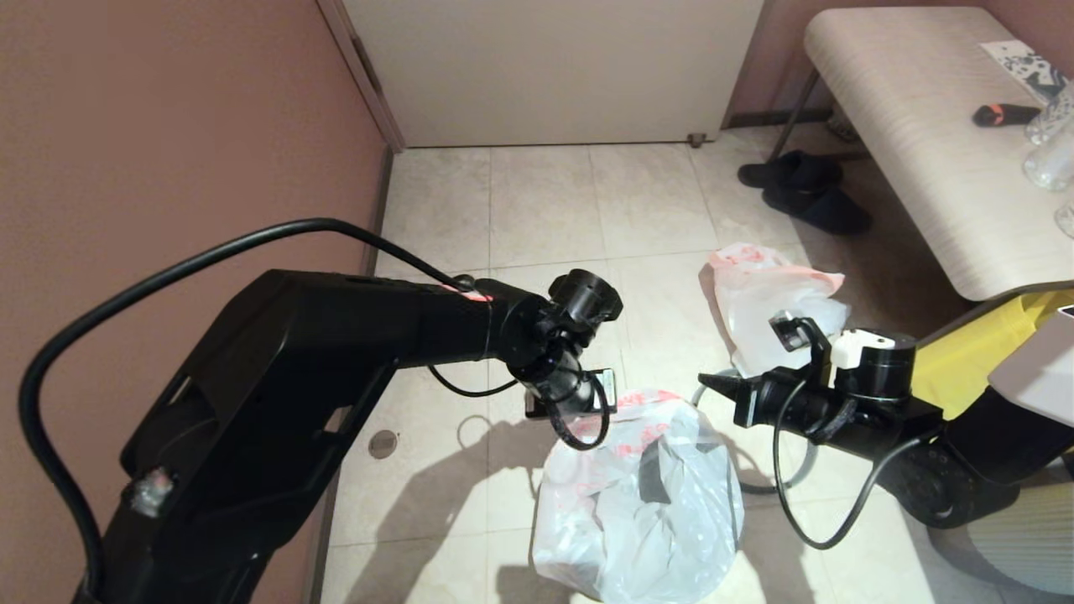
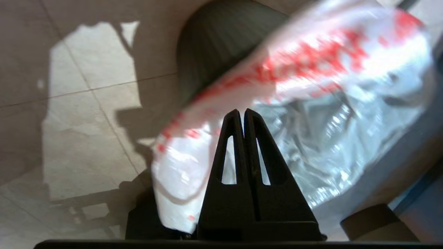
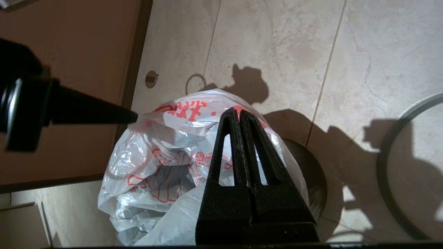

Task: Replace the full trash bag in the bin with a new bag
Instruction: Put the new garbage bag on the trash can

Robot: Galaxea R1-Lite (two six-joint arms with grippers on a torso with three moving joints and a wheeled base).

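Counting two bags (image 1: 638,495) (image 1: 768,302), one bin (image 3: 311,169), one grey hoop (image 3: 398,166).

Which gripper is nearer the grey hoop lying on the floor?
The right. The right gripper hangs high up, with the grey hoop well below and off to one side, while the left gripper sits farther off, at the bag over the bin.

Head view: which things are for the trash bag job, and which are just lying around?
For the job: new bag over the bin; grey hoop on the floor; other bag behind; left claw and right claw, both by the new bag.
Lying around: slippers, bench, bottles.
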